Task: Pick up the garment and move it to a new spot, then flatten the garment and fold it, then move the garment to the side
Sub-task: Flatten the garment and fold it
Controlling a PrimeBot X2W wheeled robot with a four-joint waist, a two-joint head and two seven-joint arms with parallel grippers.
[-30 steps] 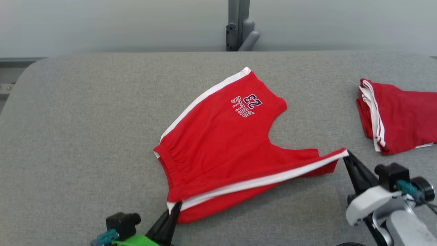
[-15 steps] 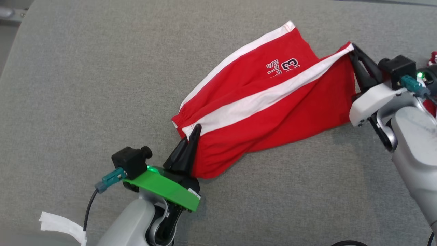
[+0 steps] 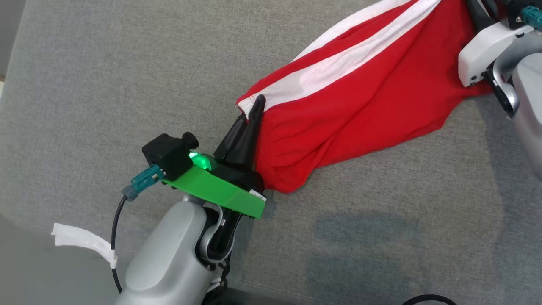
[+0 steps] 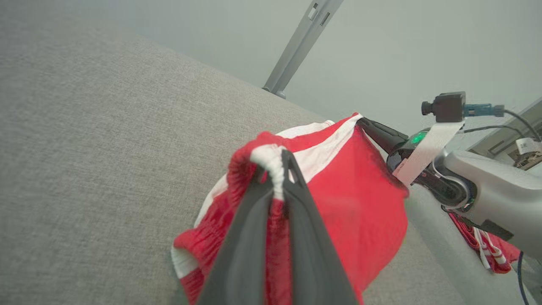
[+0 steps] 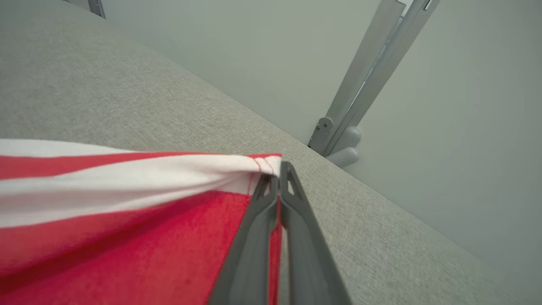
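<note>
The garment (image 3: 360,97) is a pair of red shorts with white side stripes, hanging stretched between my two grippers above the grey table. My left gripper (image 3: 257,101) is shut on the elastic waistband corner; in the left wrist view the white band (image 4: 271,163) is bunched between its fingers. My right gripper (image 5: 277,167) is shut on the white-striped hem corner, and it also shows in the left wrist view (image 4: 360,121). In the head view its fingers (image 3: 474,15) run off the top edge. The lower red cloth sags and touches the table.
The grey padded table (image 3: 106,84) stretches left and in front of the garment. A second folded red garment (image 4: 487,250) lies behind my right arm. A metal post (image 5: 368,80) stands at the table's far edge. White tape (image 3: 80,239) hangs from my left arm's cable.
The camera has tilted down. Both grippers have carried the held striped edge away over the other half of the shorts, and the printed number is now covered.
</note>
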